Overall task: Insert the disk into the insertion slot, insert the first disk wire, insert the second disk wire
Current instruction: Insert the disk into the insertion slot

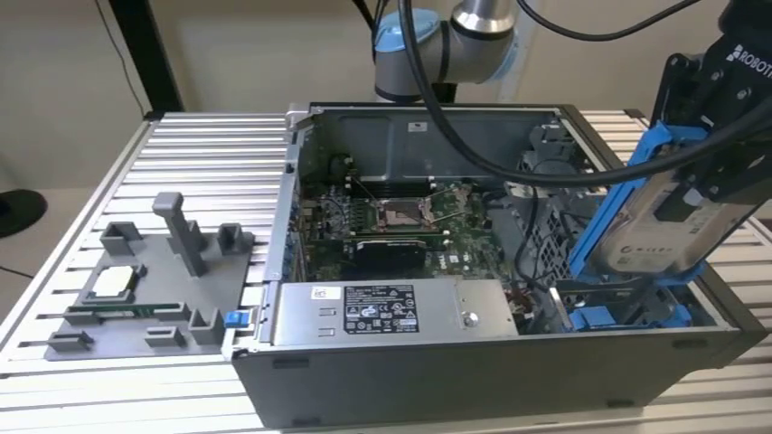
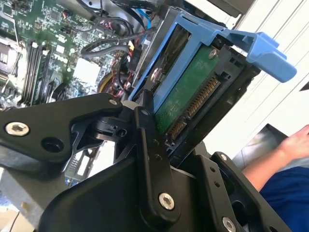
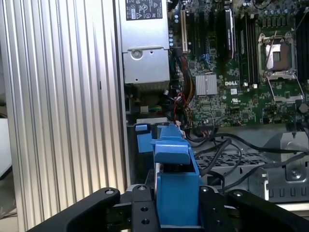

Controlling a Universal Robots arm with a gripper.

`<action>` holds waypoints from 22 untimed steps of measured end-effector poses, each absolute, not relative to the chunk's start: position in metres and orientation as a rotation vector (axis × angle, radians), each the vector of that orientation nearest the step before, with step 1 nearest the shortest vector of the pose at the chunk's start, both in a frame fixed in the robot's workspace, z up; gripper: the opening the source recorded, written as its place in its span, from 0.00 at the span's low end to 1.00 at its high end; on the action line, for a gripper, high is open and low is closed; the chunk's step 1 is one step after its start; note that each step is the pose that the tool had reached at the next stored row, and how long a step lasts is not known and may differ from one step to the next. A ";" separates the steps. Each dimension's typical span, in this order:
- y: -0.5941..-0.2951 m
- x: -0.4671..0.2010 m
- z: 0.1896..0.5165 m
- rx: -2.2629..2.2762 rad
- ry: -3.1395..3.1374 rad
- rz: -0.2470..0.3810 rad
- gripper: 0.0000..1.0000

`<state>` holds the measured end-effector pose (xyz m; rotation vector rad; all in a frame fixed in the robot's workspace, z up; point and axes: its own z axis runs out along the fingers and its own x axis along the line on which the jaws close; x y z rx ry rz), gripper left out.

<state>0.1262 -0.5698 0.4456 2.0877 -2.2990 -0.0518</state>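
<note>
My gripper (image 1: 697, 181) is shut on the disk (image 1: 661, 228), a silver-grey drive with a white label in a bright blue carrier frame (image 1: 613, 210). The disk hangs steeply tilted over the case's front corner at the exterior view's right. Its lower end is just above the insertion slot (image 1: 627, 312), the grey drive bay with blue parts inside. In the first wrist view the blue carrier (image 3: 176, 188) sits between my black fingers (image 3: 142, 212). In the second wrist view the disk's green circuit board and connector (image 2: 193, 92) face the camera beside one finger (image 2: 147, 125).
The open computer case (image 1: 483, 371) holds a motherboard (image 1: 404, 217), a grey power-supply box (image 1: 386, 312) and loose black cables (image 3: 227, 150) near the bay. A grey fixture tray (image 1: 145, 289) lies on the ribbed table at the exterior view's left. A person's hand (image 2: 295, 142) is close by.
</note>
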 end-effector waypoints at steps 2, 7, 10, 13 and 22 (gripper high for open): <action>-0.570 0.126 0.445 2.088 -2.299 -0.052 0.00; -0.570 0.126 0.444 2.088 -2.299 -0.052 0.00; -0.570 0.126 0.443 2.088 -2.299 -0.052 0.00; -0.570 0.126 0.443 2.088 -2.299 -0.052 0.00; -0.570 0.127 0.436 2.120 -2.267 -0.052 0.00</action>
